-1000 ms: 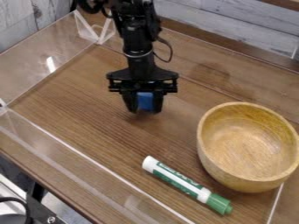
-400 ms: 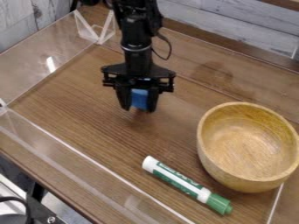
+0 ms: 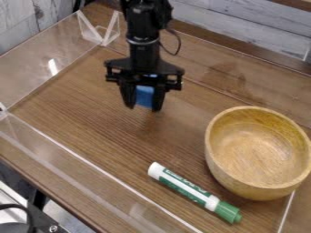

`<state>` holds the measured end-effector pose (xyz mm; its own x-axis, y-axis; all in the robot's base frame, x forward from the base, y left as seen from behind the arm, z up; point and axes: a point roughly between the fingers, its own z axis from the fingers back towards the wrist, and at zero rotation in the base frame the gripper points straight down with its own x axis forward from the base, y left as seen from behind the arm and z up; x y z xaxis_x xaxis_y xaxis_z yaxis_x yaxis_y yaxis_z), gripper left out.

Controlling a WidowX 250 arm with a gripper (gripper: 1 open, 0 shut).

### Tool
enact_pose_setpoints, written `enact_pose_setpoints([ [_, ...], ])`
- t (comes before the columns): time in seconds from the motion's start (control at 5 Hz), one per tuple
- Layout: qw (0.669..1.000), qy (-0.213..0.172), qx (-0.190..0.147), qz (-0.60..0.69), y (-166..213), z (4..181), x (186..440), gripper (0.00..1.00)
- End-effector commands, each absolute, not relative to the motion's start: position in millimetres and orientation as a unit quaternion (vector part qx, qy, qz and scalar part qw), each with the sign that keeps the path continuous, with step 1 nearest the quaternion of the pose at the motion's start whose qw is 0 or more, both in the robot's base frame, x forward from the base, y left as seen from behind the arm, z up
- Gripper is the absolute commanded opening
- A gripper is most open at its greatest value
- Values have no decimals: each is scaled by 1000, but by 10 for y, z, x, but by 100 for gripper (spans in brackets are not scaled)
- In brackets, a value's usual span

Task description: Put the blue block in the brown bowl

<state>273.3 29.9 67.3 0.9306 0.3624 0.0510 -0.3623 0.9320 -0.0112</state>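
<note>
A small bright-blue block [image 3: 145, 96] hangs between the black fingers of my gripper [image 3: 145, 98], which points straight down and is shut on it, a little above the wooden table. The large light-brown wooden bowl [image 3: 257, 150] stands at the right of the table, well apart from the gripper and lower in the picture. Nothing lies inside the bowl.
A white-and-green marker [image 3: 192, 192] lies on the table near the front edge, left of the bowl. Clear plastic walls [image 3: 49, 55] run along the table's left, back and front sides. Dark cables hang behind the arm.
The gripper has risen with the blue block in it, lifting it off the table. Bowl and marker have not moved.
</note>
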Motion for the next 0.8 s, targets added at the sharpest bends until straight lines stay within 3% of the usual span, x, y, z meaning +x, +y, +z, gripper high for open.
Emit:
enact_pose_setpoints([
  [0.0,985,-66,0,160,172,1040,2822,0],
  [0.6,994,-77,-10,74,-290,1517,2722,0],
])
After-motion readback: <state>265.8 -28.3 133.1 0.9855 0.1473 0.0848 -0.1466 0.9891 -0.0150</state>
